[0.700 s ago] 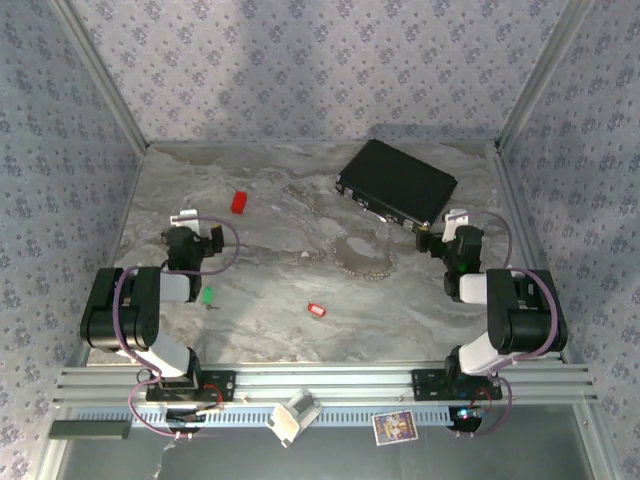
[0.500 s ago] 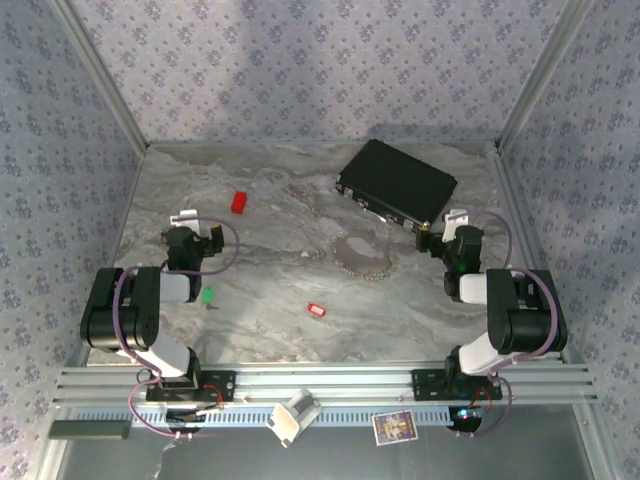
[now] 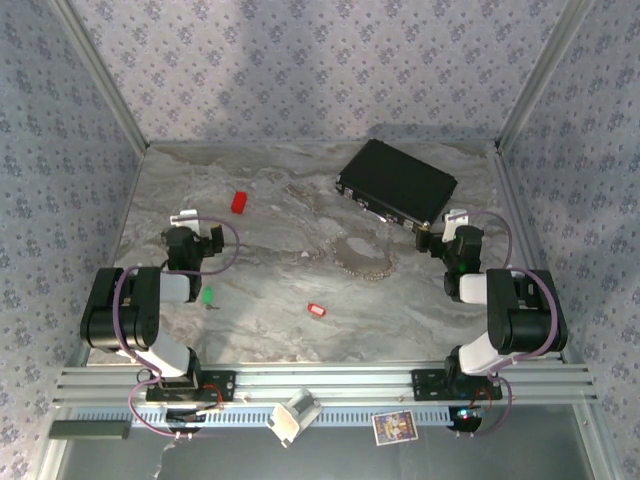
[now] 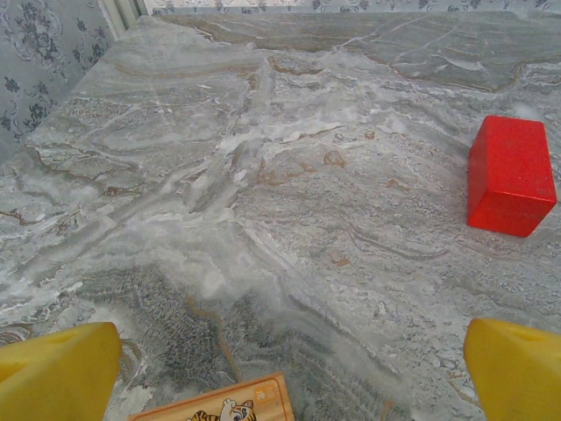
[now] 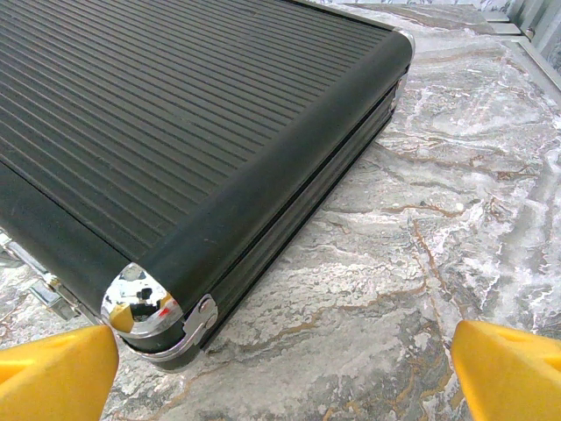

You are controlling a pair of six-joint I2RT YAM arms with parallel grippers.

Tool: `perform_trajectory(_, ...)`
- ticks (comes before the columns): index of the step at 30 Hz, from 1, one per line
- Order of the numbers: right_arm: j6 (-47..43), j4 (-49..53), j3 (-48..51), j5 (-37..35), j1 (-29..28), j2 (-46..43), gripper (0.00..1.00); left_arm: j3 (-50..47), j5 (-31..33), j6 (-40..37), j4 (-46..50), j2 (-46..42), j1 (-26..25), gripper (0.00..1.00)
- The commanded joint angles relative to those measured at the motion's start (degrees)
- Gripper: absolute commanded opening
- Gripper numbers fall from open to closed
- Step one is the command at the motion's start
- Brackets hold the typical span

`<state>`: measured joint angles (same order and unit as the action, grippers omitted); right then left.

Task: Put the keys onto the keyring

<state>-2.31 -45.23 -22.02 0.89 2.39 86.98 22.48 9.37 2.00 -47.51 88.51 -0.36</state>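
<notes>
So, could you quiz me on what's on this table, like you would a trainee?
1. True or false: the green key is already on the keyring.
2. Which tool points at the black case: A left, B right?
3. Fill in: the block ahead of the left tool is coloured ___.
Key: 1 false, they lie apart; 2 B, the right tool; 3 red.

- Left gripper (image 4: 285, 373): we see bare marble at 12 o'clock, with a red block (image 4: 511, 175) at 2.
- Right gripper (image 5: 280, 368): the black case (image 5: 175, 114) blocks 10 to 12 o'clock; 1 lies open.
- Mid-table, the keyring (image 3: 362, 257) probably lies flat; we could pass over it.
</notes>
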Motion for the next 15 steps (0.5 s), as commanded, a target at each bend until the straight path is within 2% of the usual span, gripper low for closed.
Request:
perform_trajectory(1, 0.8, -0.1, -0.8, 0.0, 0.3, 0.2, 0.99, 0.9, -1.4, 0.3, 0.2, -0.5, 0.2, 1.0)
perform_trajectory(6, 1.3, 0.5, -0.7, 0.1, 0.7, -1.2, 0.98, 0.8, -2.1, 0.3, 1.5, -2.7, 0.5, 1.0)
perform_trajectory(8, 1.5, 6.7, -2.6, -0.3, 0.9, -5.4, 0.97, 2.3, -1.6, 0.4, 8.6, -7.7, 0.5, 1.0)
perform_trajectory(10, 2.5, 18.1, -6.4, -0.8, 0.4, -10.1, 0.97, 4.8, -1.0, 0.5, 16.1, -13.1, 0.4, 0.99)
perform_trajectory(15, 12.5, 38.7, -13.4, -0.5, -2.8, -15.7, 0.92, 7.4, -3.6, 4.0, 24.8, -22.6, -1.1, 0.98)
